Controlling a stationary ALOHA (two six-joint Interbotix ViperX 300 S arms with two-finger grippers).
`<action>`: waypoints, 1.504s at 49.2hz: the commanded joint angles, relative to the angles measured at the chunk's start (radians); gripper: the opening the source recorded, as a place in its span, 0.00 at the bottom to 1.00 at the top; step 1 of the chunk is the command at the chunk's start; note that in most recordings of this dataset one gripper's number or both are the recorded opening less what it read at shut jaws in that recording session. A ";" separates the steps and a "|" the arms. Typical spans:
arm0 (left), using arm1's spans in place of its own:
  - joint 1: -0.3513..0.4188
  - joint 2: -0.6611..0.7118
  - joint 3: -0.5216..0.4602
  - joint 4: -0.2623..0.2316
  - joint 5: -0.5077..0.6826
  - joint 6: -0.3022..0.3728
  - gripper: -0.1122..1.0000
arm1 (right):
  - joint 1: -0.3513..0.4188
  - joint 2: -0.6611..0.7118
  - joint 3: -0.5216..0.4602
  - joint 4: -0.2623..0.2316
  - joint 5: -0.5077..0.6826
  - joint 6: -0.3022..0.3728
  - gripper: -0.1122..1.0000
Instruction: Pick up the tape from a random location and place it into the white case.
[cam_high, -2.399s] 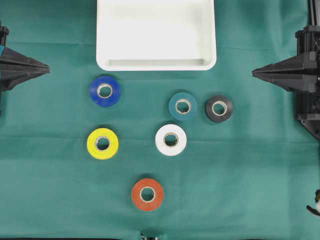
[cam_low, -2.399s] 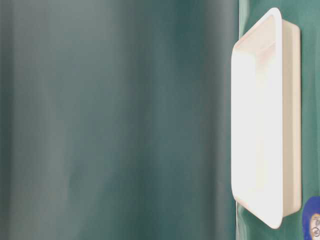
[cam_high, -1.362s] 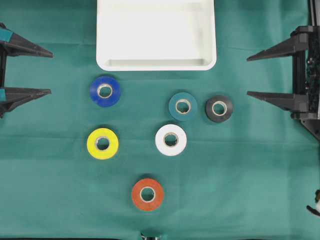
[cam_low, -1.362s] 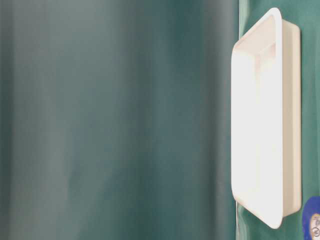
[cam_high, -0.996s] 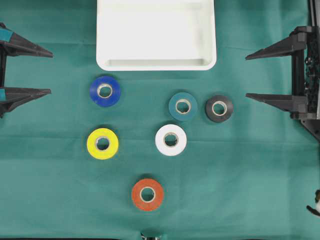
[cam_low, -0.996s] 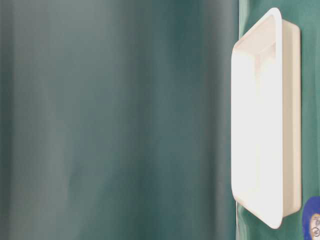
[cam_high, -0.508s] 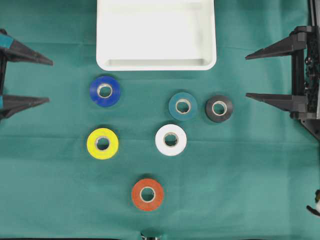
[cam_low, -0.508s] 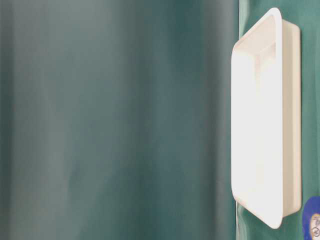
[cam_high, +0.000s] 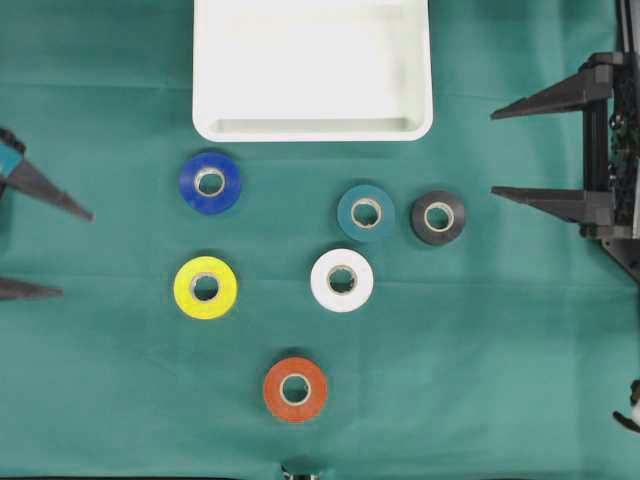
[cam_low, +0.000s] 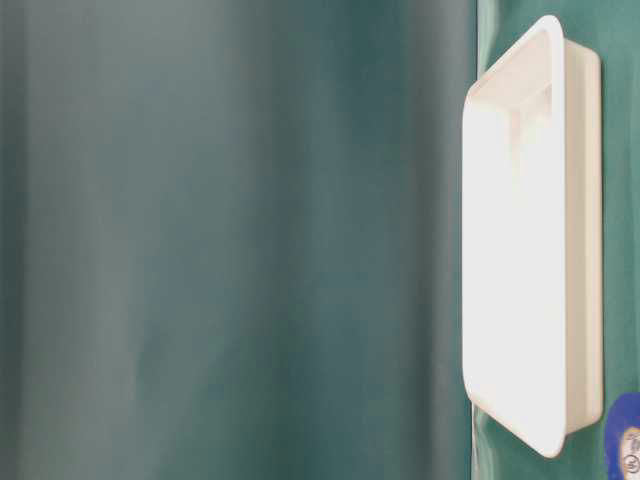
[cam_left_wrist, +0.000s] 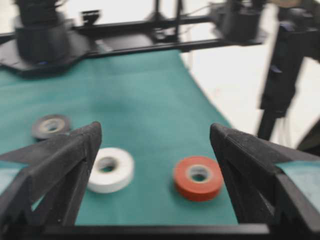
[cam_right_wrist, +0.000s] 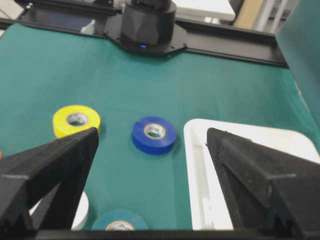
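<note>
Tape rolls flat on green cloth (cam_high: 480, 380), six, below white case (cam_high: 312, 128). Yellow roll (cam_high: 205, 287) nearest left gripper (cam_high: 60, 250), well apart. Right gripper (cam_high: 492, 152) near black roll (cam_high: 438, 217). Both spread wide, holding nothing.

The overhead camera is looking straight down on the green cloth (cam_high: 480, 380), taking in the case (cam_high: 312, 128) at the top edge and six tapes below it. The table-level camera is sitting close and turned sideways, showing the case (cam_low: 580, 240) on the right and mostly blurred cloth. The left wrist camera is looking low across the cloth between its own fingers (cam_left_wrist: 55, 165), sharing the red tape (cam_left_wrist: 198, 177) with the overhead view. The right wrist camera is facing the opposite base, sharing the blue tape (cam_right_wrist: 154, 134) and the case (cam_right_wrist: 197, 165).
</note>
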 joint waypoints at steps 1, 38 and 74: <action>-0.020 0.008 -0.026 -0.002 -0.011 0.000 0.99 | -0.002 0.008 -0.028 0.000 -0.002 0.000 0.91; -0.020 0.207 -0.127 -0.008 -0.074 0.000 0.99 | 0.000 0.008 -0.028 -0.002 0.005 0.000 0.91; -0.058 0.709 -0.618 -0.006 -0.009 0.026 0.99 | -0.002 0.015 -0.028 0.000 0.008 0.000 0.91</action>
